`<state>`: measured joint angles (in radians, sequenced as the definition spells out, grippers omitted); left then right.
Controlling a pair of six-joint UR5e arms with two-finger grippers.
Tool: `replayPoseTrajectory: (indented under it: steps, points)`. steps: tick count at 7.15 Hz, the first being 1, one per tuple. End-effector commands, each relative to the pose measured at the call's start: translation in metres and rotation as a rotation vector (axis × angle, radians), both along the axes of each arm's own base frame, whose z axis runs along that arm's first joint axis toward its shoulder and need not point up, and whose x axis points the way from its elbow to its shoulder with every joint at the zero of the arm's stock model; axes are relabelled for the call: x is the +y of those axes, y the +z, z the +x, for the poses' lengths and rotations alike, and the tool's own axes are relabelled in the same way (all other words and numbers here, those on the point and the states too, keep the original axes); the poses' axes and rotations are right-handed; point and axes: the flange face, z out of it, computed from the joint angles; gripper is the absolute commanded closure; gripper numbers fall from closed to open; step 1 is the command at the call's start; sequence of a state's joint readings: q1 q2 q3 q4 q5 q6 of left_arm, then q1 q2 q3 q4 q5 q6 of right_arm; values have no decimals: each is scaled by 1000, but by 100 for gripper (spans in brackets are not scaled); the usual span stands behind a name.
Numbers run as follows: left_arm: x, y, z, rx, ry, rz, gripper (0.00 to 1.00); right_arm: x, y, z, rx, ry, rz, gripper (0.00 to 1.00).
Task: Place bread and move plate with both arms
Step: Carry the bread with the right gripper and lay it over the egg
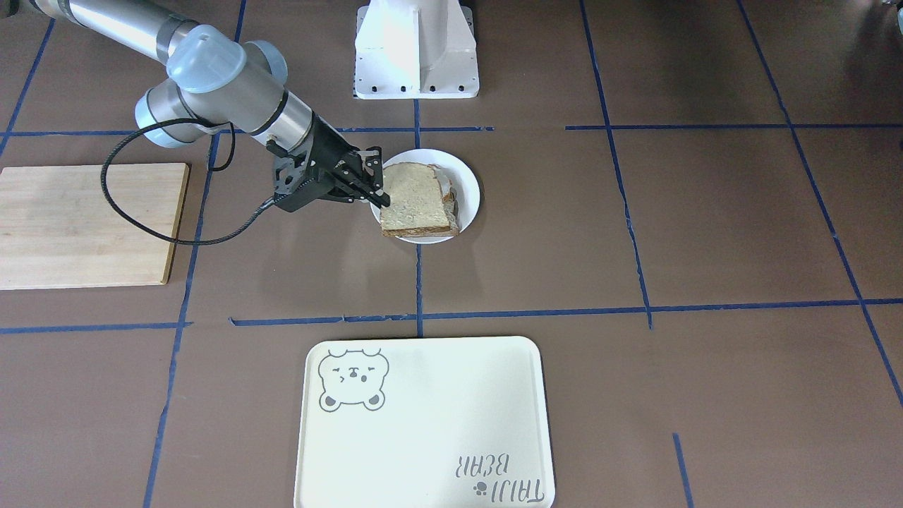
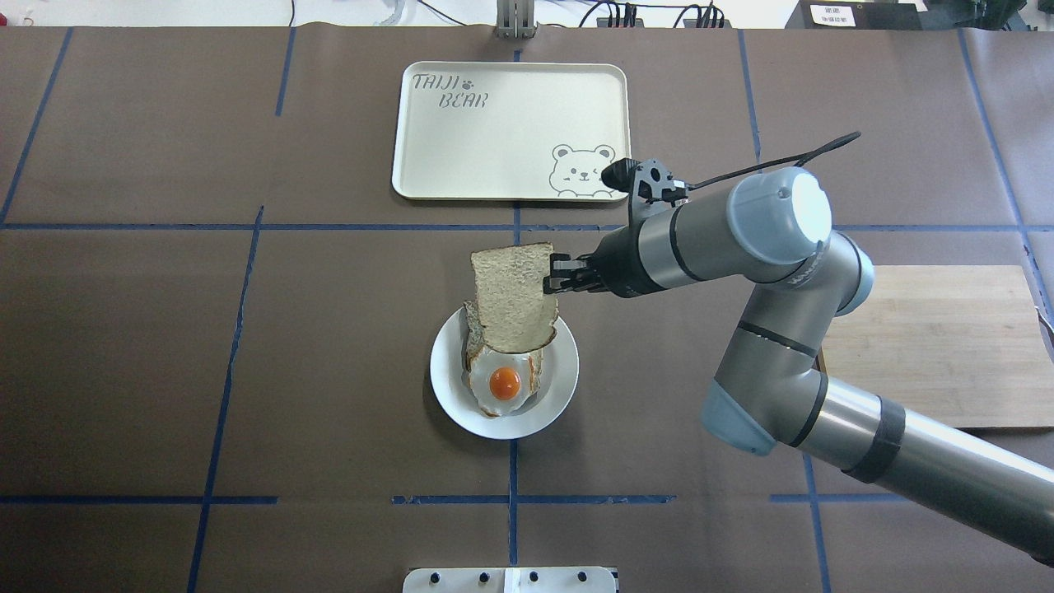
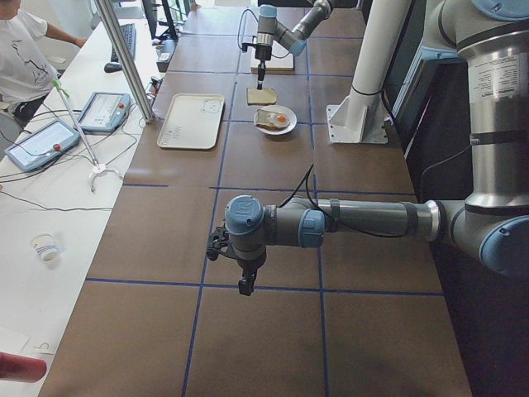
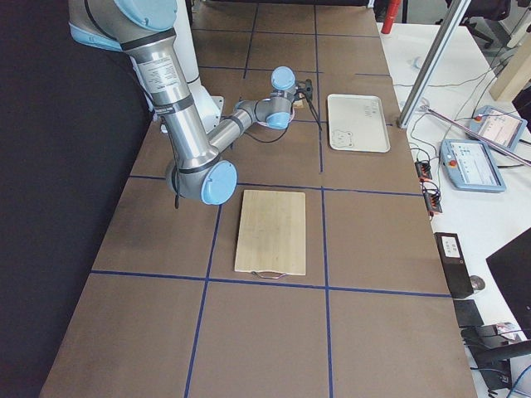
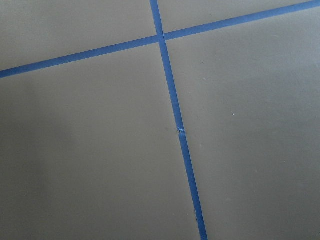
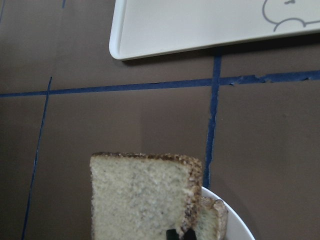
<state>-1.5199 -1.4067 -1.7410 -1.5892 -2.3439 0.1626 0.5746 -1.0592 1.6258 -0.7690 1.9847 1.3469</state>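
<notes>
My right gripper (image 2: 550, 284) is shut on the right edge of the bread (image 2: 512, 296), a speckled tan slice with a dark crust. It holds the slice tilted just above the far side of the small white plate (image 2: 445, 387). A paler toast with a fried egg (image 2: 504, 383) lies on that plate, partly under the slice. The front view shows the same gripper (image 1: 381, 190), bread (image 1: 416, 201) and plate (image 1: 469, 190). The right wrist view shows the bread (image 6: 140, 197) close up. My left gripper (image 3: 245, 285) hangs over bare table far from the plate; I cannot tell whether it is open or shut.
A cream tray with a bear drawing (image 2: 494, 132) lies beyond the plate. A wooden cutting board (image 2: 930, 346) lies to the right, under my right arm. The white robot base (image 1: 416, 49) stands at the near table edge. Blue tape lines cross the brown table.
</notes>
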Motion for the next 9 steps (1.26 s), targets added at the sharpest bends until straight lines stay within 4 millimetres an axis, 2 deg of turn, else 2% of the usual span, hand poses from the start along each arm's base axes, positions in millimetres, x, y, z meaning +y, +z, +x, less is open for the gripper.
replayPoseTrajectory:
  steps: [1,3,5,7,8,9]
  points:
    - [0,0,0,0,0,0,0,25,0,-38,11,20,-12,100]
    - [0,0,0,0,0,0,0,38,7,-48,19,19,-46,100]
    - [0,1,0,0,0,-2,0,42,18,-48,30,17,-51,100]
    - [0,1,1,1,1,-2,0,43,21,-47,30,20,-50,100]
    - [0,1,0,0,0,-2,0,44,26,-47,36,20,-53,97]
    - [0,1,0,0,0,-2,0,44,28,-47,39,20,-54,73]
